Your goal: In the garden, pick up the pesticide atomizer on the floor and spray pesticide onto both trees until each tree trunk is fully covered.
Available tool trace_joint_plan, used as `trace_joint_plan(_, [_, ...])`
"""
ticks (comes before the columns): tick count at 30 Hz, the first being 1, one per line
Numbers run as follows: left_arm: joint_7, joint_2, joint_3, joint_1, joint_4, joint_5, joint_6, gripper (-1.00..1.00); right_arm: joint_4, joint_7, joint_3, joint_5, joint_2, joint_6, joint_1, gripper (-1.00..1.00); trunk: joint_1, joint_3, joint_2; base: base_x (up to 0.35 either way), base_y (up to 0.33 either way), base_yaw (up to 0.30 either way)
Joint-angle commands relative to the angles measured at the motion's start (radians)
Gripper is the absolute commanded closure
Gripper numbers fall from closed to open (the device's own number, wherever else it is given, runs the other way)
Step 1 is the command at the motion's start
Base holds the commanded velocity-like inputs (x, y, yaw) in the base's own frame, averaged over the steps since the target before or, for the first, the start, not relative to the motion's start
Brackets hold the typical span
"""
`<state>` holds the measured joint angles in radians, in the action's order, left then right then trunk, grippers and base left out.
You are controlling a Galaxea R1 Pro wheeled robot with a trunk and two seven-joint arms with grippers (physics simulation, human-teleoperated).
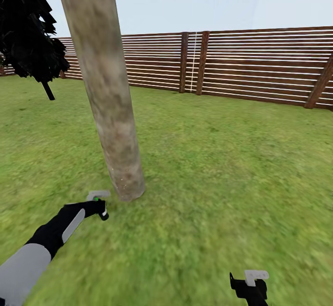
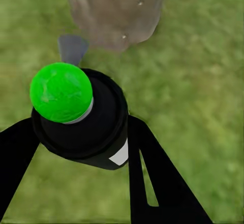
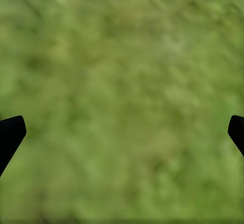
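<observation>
Grassy fenced garden: left gripper [image 2: 81, 148] clamps the black, bright-green-capped pesticide atomizer [image 2: 84, 117], nozzle facing the mottled beige-brown tree trunk [image 1: 108, 107] just ahead; right gripper [image 3: 122, 132] hangs open, empty.

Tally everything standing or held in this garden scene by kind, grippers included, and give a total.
Smooth-trunked tree: 1
Black conifer: 1
Pesticide atomizer, held in the left gripper: 1
Grippers, the left one and the right gripper: 2
Wooden fence: 1
Total: 6
</observation>
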<state>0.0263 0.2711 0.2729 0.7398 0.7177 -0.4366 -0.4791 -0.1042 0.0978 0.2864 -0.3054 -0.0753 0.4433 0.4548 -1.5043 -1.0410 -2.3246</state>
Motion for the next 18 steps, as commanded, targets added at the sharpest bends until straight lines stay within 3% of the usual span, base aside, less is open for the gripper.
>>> trace_joint_plan(1, [0.001, -0.005, -0.001, -0.002, 0.023, -0.003, -0.014, 1.0, 0.001, 0.005, 0.005, -0.011, 0.0, 0.003, 0.001, -1.0, 0.0, -0.001, 0.0, 0.0, 0.0, 0.0])
trace_joint_plan(3, [0.002, -0.036, 0.016, -0.006, 0.083, 0.001, -0.028, 1.0, 0.001, 0.005, 0.005, -0.011, 0.0, 0.003, 0.001, -1.0, 0.0, -0.001, 0.0, 0.0, 0.0, 0.0])
trace_joint_plan(4, [0.0, -0.059, 0.058, -0.006, 0.159, 0.018, -0.079, 1.0, 0.002, 0.005, 0.005, -0.011, 0.0, 0.003, 0.001, -1.0, 0.0, -0.001, 0.0, 0.0, 0.0, 0.0])
trace_joint_plan(6, [0.001, -0.059, 0.071, -0.007, 0.227, 0.024, -0.144, 1.0, 0.001, 0.005, 0.005, -0.011, 0.0, 0.003, 0.001, -1.0, 0.0, -0.001, 0.0, 0.0, 0.0, 0.0])
trace_joint_plan(8, [0.002, -0.043, 0.052, -0.006, 0.251, 0.024, -0.168, 1.0, 0.001, 0.005, 0.005, -0.011, 0.0, 0.003, 0.001, -1.0, 0.0, -0.001, 0.0, 0.0, 0.0, 0.0])
trace_joint_plan(9, [0.008, 0.003, -0.006, -0.006, 0.258, 0.016, -0.178, 1.0, 0.001, 0.005, 0.005, -0.011, 0.0, 0.003, 0.001, -1.0, 0.0, -0.001, 0.0, 0.0, 0.0, 0.0])
trace_joint_plan(11, [0.017, 0.046, -0.051, -0.006, 0.261, 0.018, -0.198, 1.0, 0.002, 0.005, 0.005, -0.011, 0.0, 0.003, 0.001, -1.0, 0.0, -0.001, 0.0, 0.0, 0.0, 0.0])
trace_joint_plan(13, [0.02, 0.053, -0.052, -0.009, 0.267, 0.022, -0.21, 1.0, 0.002, 0.005, 0.005, -0.011, 0.0, 0.003, 0.001, -1.0, 0.0, -0.001, 0.0, 0.0, 0.0, 0.0])
trace_joint_plan(14, [0.02, 0.042, 0.036, -0.007, 0.323, 0.022, -0.231, 1.0, 0.002, 0.005, 0.005, -0.012, 0.0, 0.003, 0.001, -1.0, 0.0, -0.001, 0.0, -0.208, 0.0, 0.0])
trace_joint_plan(16, [0.02, 0.041, 0.049, 0.0, 0.359, 0.015, -0.277, 1.0, 0.002, 0.004, 0.005, -0.013, 0.0, 0.003, 0.001, -1.0, 0.0, -0.001, 0.0, -0.075, 0.0, 0.0])
trace_joint_plan(18, [0.02, 0.046, 0.04, 0.005, 0.372, 0.014, -0.333, 1.0, 0.002, 0.004, 0.005, -0.013, 0.0, 0.003, 0.001, -1.0, 0.0, -0.001, 0.0, -0.018, 0.0, 0.0])
